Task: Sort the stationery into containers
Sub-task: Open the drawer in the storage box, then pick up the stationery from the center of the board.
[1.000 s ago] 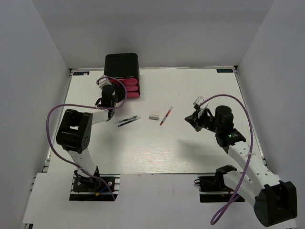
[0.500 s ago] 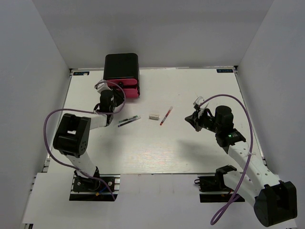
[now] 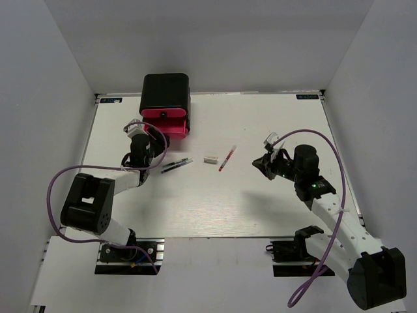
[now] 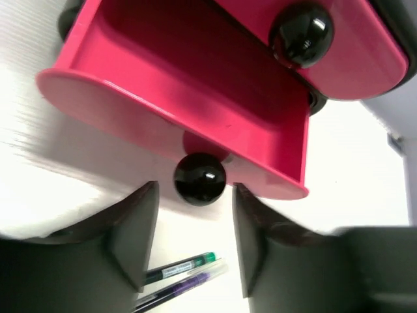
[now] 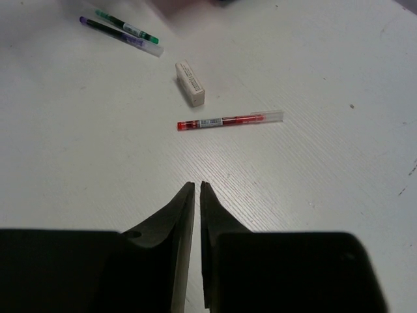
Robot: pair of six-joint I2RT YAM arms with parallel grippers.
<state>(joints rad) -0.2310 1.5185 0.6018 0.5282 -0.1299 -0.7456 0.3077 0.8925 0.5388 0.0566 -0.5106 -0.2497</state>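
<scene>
Pink-red plastic drawer (image 4: 195, 98) with a round black knob (image 4: 199, 178), left wrist view: it stands out from its housing, its inside open to view. The left gripper (image 4: 194, 189) is released. Its dark fingers (image 4: 133, 228) are spread on either side of the knob with a gap on each side, touching nothing. Beyond lies a second pink-red drawer front (image 4: 352, 59), pushed in. Nearer, a thin green-ended pen (image 4: 182, 266) and a thin purple pen (image 4: 172, 292) lie side by side on the white table (image 4: 65, 189).

Right wrist view: the right gripper (image 5: 196, 184) is all but clenched, with only a thin slit between its fingers, and it grasps nothing. Just beyond it lies a clear-barrelled red pen (image 5: 229, 120). A small grey-white eraser block (image 5: 190, 83) is just beyond that, and the two thin pens are at the far left. Only this view shows the red pen's label.

Top external view: only here does the whole black boxy cabinet (image 3: 166, 91) show. It stands at the far left of the table, with the drawer out toward the near side and the left arm just near of it. The eraser block and red pen lie mid-table, and the right gripper is well apart to their right. Finger spacing cannot be read here.
</scene>
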